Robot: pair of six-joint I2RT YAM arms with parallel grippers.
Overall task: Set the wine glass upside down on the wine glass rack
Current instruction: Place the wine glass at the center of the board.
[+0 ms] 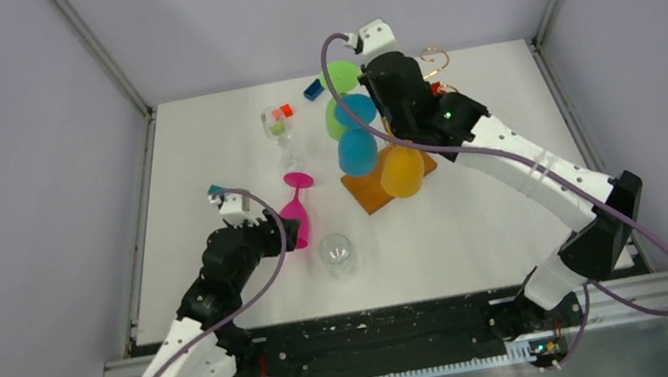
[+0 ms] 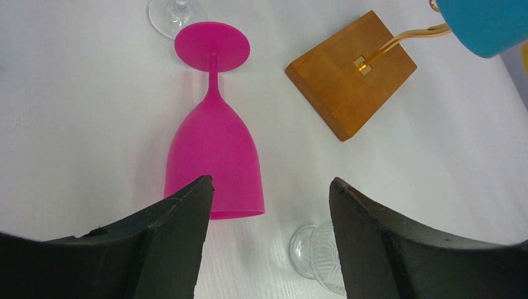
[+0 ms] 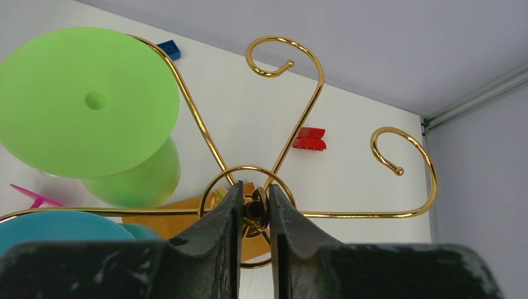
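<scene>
Pink wine glass (image 2: 215, 149) is down on its side on the white surface (image 1: 476, 217), open mouth toward the near edge, foot pointing away. Left pincer (image 2: 271, 179) hovers right at that mouth, jaws spread wide, nothing held. Its left finger may be brushing the rim, hard to say from here. Clear tumbler (image 1: 336, 254) stands just beside them, to the right. Further back sits the wine glass rack (image 2: 348, 75) on its wooden base, apart from the pink one, with an orange glass (image 1: 402, 173), a blue glass (image 1: 357, 151) and a green glass (image 1: 340, 81) hanging upside down. Right pincer (image 3: 255, 210) is pinched narrow on the rack's gold centre hub. Beyond, a clear stemmed glass (image 1: 277, 124) stands upright, with small bricks (image 1: 312, 88) near the back.
</scene>
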